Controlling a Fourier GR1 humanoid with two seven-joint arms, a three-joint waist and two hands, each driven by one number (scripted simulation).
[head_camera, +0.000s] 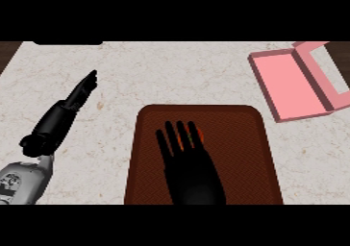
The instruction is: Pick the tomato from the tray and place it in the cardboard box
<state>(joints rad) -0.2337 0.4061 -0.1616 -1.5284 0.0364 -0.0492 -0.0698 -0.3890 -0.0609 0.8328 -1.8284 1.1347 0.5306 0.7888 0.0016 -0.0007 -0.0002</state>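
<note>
A dark brown tray (242, 144) lies on the counter at the lower middle. My right hand (192, 168) hovers over it with straight fingers pointing away from me. Between and beside those fingers a red tomato (197, 137) with a bit of green shows, mostly hidden by the hand. A pink open box (291, 86) with a raised lid sits at the upper right, apart from the tray. My left hand (80, 93) rests at the left with straight fingers pointing up, holding nothing.
The light speckled counter (170, 72) stretches around tray and box. A dark wooden strip (4, 53) shows at the upper left edge and a black object (68, 42) at the top edge.
</note>
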